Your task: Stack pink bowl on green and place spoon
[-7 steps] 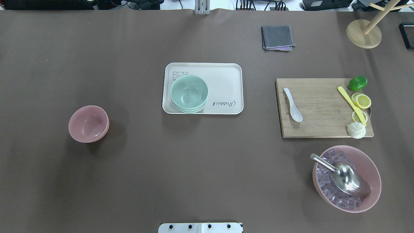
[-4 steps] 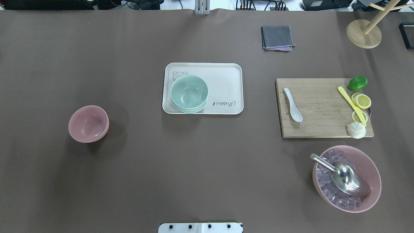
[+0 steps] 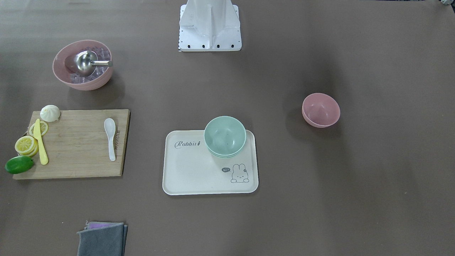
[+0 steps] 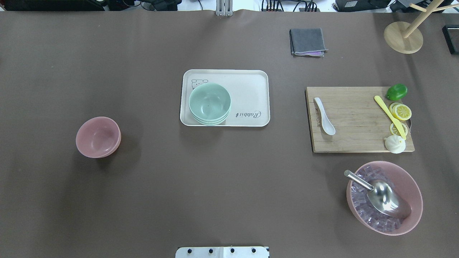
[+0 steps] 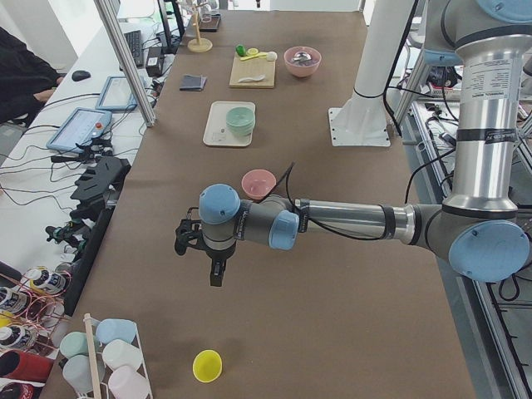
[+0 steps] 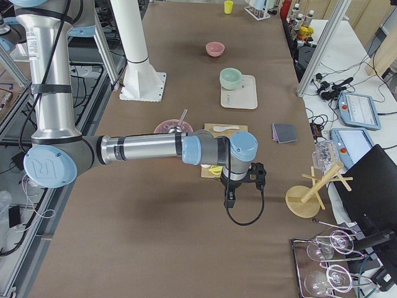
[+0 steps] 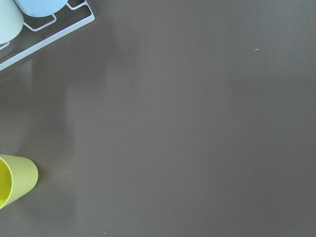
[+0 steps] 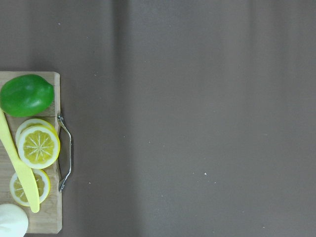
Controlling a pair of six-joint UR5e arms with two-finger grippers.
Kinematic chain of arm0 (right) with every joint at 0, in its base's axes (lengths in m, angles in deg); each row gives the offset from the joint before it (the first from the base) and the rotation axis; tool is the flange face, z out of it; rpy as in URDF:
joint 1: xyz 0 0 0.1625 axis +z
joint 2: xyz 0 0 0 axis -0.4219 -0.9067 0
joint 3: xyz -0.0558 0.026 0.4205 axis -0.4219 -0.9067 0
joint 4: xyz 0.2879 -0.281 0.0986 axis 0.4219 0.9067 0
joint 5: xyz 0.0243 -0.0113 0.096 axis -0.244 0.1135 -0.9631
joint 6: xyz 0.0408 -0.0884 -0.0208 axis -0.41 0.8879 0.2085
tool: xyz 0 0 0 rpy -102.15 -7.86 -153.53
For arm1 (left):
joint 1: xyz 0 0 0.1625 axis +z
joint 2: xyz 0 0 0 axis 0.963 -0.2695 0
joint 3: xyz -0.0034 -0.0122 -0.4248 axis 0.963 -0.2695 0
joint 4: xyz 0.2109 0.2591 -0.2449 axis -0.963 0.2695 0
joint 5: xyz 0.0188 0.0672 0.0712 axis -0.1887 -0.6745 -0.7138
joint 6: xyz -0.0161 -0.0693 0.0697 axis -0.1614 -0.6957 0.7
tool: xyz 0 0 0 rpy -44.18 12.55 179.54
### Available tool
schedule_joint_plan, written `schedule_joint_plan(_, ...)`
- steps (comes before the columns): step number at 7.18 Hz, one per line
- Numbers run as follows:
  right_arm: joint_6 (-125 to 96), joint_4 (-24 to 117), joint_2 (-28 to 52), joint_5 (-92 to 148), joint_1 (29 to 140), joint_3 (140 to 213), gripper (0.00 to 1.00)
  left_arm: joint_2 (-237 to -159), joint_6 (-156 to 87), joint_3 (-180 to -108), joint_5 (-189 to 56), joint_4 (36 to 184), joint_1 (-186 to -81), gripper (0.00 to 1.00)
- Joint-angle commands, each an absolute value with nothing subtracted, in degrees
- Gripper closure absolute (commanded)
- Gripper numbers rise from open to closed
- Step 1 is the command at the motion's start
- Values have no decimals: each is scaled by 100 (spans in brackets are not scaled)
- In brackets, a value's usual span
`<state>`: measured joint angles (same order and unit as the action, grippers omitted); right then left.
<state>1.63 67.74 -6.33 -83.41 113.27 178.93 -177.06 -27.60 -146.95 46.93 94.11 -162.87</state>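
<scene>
A small pink bowl [image 4: 98, 137] stands alone on the brown table, on my left. A stack of green bowls [image 4: 209, 103] sits on the left part of a cream tray [image 4: 251, 89] at the centre. A white spoon [image 4: 324, 116] lies on a wooden cutting board [image 4: 355, 122] on my right. Neither gripper shows in the overhead or front views. The left gripper [image 5: 214, 270] hangs over bare table beyond the pink bowl [image 5: 258, 182]. The right gripper [image 6: 229, 200] hangs past the cutting board's outer end. I cannot tell whether either is open or shut.
A large pink bowl of ice cubes [image 4: 384, 197] with a metal scoop sits near the board. A lime [image 4: 396, 92], lemon slices, a yellow knife and a bun lie on the board. A grey cloth [image 4: 307, 41], a wooden stand [image 4: 403, 36] and a yellow cup [image 7: 12, 180] stand further out.
</scene>
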Motion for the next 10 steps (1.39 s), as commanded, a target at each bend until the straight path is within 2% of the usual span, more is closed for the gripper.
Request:
schedule_joint_plan(1,163,6774,-639,-8359,11328,17921,0,-17706,-2760,-14703,4701,9411,-16287,2)
schedule_joint_plan(10,241,6765,-656,-8402,11328,18089,0,-17794,-2986,-14966,4640,9411,-16261,2)
